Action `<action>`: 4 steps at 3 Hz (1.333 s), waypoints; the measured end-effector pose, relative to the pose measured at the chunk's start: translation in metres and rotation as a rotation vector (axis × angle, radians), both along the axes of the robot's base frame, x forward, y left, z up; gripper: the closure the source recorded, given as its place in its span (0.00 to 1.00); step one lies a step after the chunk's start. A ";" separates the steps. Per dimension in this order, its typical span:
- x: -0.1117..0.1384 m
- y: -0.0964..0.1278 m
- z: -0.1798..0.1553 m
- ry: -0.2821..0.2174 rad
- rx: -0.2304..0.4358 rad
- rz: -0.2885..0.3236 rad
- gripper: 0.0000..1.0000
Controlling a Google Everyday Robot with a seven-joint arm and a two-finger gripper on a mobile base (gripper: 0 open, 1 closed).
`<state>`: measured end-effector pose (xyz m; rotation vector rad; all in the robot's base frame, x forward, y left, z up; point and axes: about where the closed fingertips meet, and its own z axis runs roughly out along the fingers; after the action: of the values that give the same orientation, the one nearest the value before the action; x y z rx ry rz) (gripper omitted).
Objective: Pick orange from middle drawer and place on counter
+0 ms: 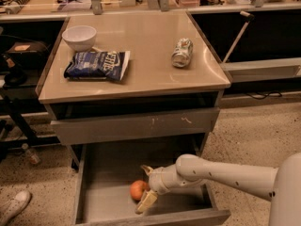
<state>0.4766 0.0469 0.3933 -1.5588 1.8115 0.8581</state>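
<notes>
The orange point(138, 189) lies on the grey floor of the pulled-out middle drawer point(103, 182), near its front. My gripper point(145, 187) reaches into the drawer from the right on a long white arm. Its two fingers stand open, one behind the orange and one in front of it, so the fruit sits between them at their tips. The glossy beige counter point(146, 65) is the cabinet top above the drawers.
On the counter stand a white bowl point(79, 36), a blue chip bag point(98, 65) and a crushed silver can point(181, 52). A shallower drawer with a scratched grey front point(136, 125) sits above. A cluttered worktop runs along the back. A shoe point(13, 207) shows at bottom left.
</notes>
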 end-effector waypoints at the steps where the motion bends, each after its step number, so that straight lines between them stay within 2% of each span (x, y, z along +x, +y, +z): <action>1: 0.000 0.000 0.000 0.000 0.000 0.000 0.00; 2: 0.000 0.000 0.000 0.000 0.000 0.000 0.19; 4: 0.000 0.000 0.000 0.000 0.000 0.000 0.65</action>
<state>0.4766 0.0470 0.3933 -1.5589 1.8114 0.8583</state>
